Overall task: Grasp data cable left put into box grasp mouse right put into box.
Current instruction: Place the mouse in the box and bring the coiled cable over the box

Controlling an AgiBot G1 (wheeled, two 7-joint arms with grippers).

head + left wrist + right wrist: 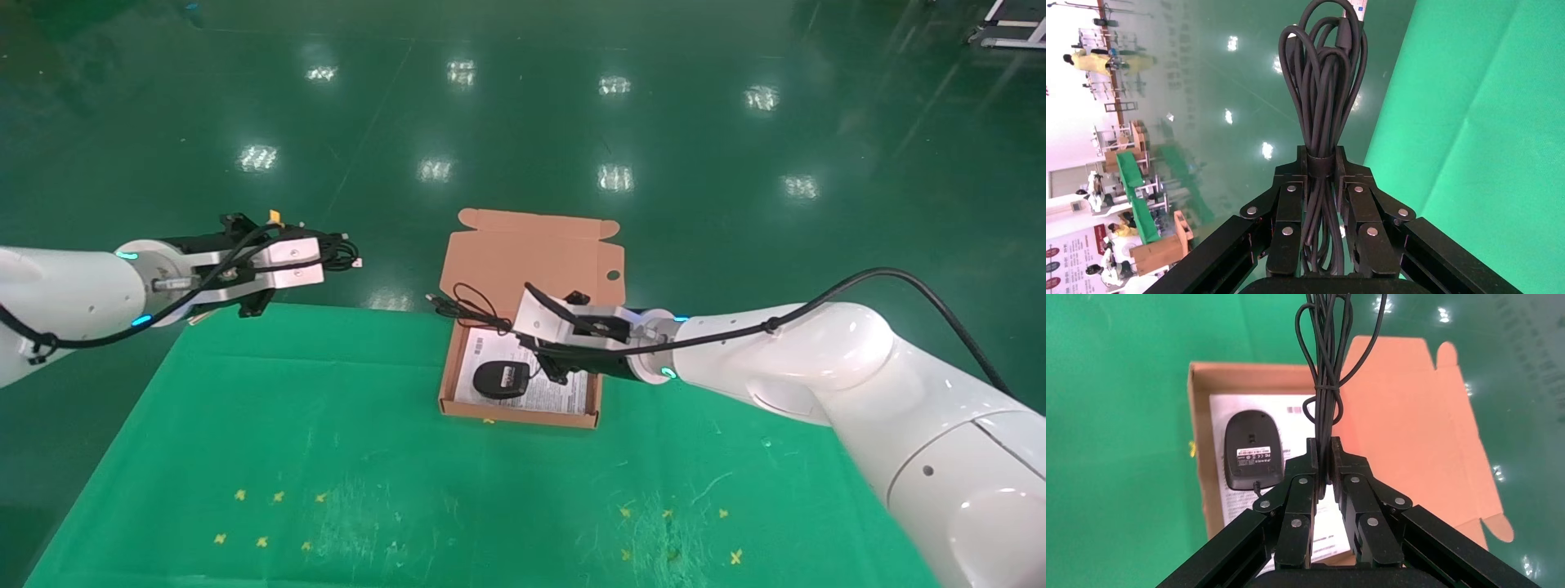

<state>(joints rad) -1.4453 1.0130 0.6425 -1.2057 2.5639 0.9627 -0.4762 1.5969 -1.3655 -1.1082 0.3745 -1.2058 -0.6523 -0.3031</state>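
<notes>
While the mouse (500, 380) is lying underside-up on a printed sheet (1300, 410) inside the open box (523, 412), your right gripper (1324, 454) is pinching its bundled wire (1329, 367) above the box. Your left gripper (1320, 164) is clamping the cable (1322, 79) beyond the table's (368, 490) far-left corner.

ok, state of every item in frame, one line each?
box: open, flap lid folded back, on the green table.
mouse: inside the box, underside up, on a printed sheet.
mouse wire: bundled, pinched in the right gripper above the box.
data cable: looped and strapped, clamped in the left gripper, held off the table's far left edge.
</notes>
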